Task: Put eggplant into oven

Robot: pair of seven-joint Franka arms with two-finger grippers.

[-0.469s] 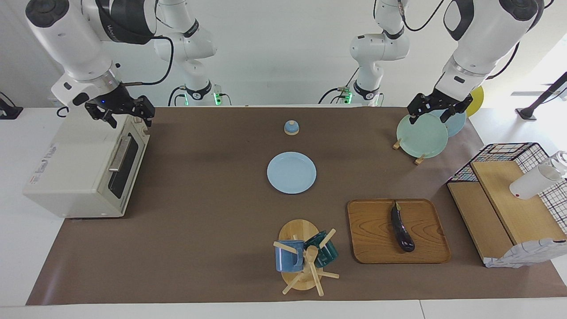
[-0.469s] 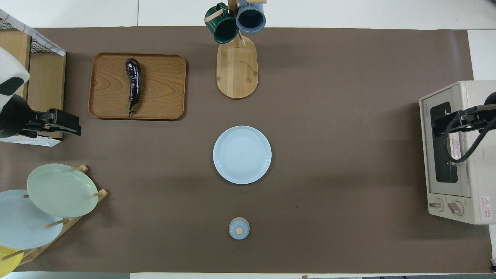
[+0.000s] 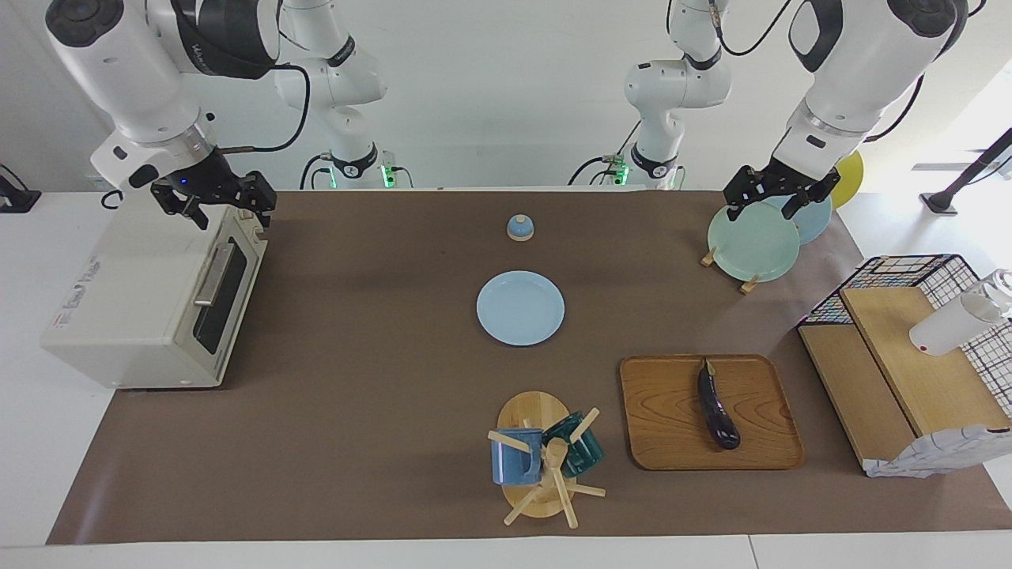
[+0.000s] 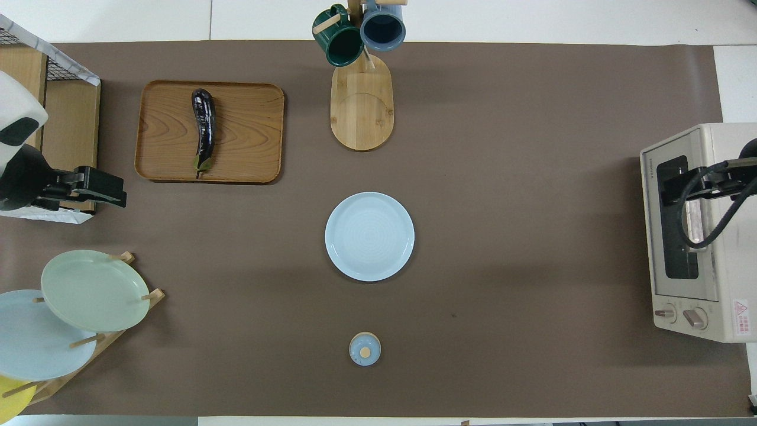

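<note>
Both your grippers, left gripper (image 3: 776, 197) and right gripper (image 3: 213, 201), hang with jaws wide, empty; eggplant (image 3: 717, 409) lies on the tray (image 3: 664, 419), oven (image 3: 150, 292) shut.

White table (image 3: 24, 474) under a brown mat (image 3: 356, 411). On the mat: oven (image 3: 150, 300) at the right arm's end, blue plate (image 3: 520, 308) mid-table, small domed lid (image 3: 520, 227), wooden tray (image 3: 710, 412), mug tree (image 3: 541, 462), plate rack (image 3: 755, 237), wire basket (image 3: 909, 356).
</note>
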